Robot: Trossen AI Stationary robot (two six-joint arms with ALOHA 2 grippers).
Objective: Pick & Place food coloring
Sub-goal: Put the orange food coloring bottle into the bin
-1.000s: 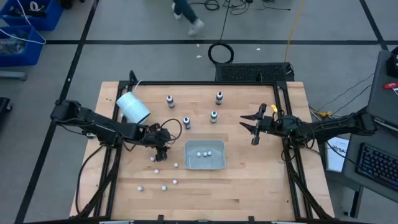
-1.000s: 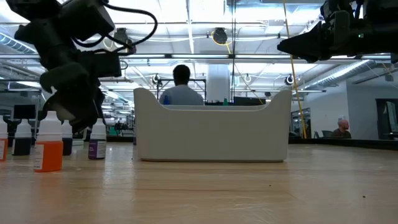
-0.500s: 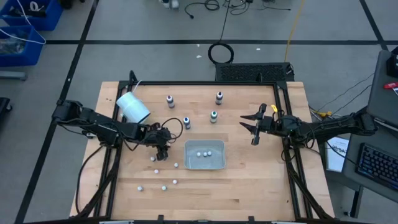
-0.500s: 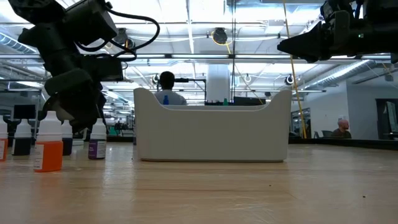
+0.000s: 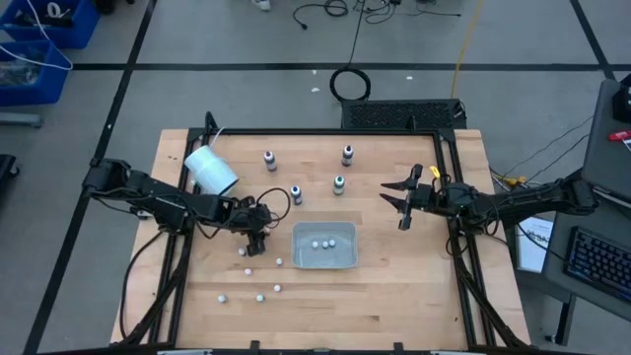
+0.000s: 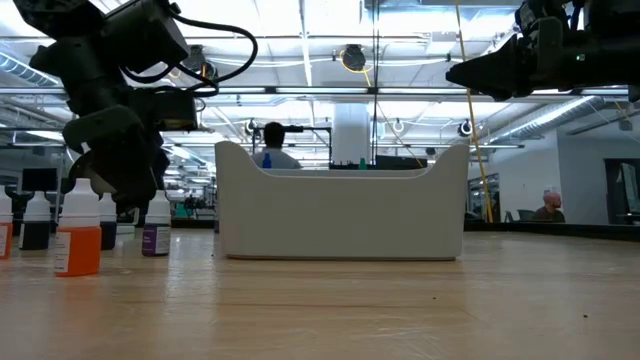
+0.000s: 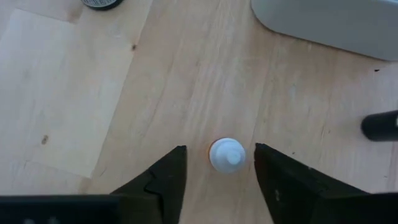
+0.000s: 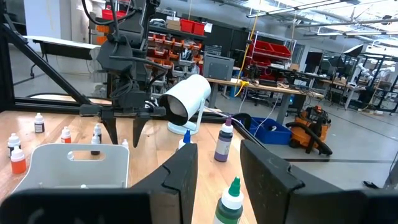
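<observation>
Directly below the left gripper point(image 7: 216, 163), between its 2 part-open fingers, stands a bottle point(image 7: 227, 154), upright, cap upward, untouched.

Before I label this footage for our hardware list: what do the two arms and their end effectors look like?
Both arms are matte black, built of slim jointed segments. The left end effector carries looping black cables near its wrist, and its two fingers are dark, flat and wedge-shaped. The right end effector has two similar dark, pointed fingers. No markings are legible.

Two dark jointed arms — black cables looped alongside — each tool with two black tapered fingers.
</observation>
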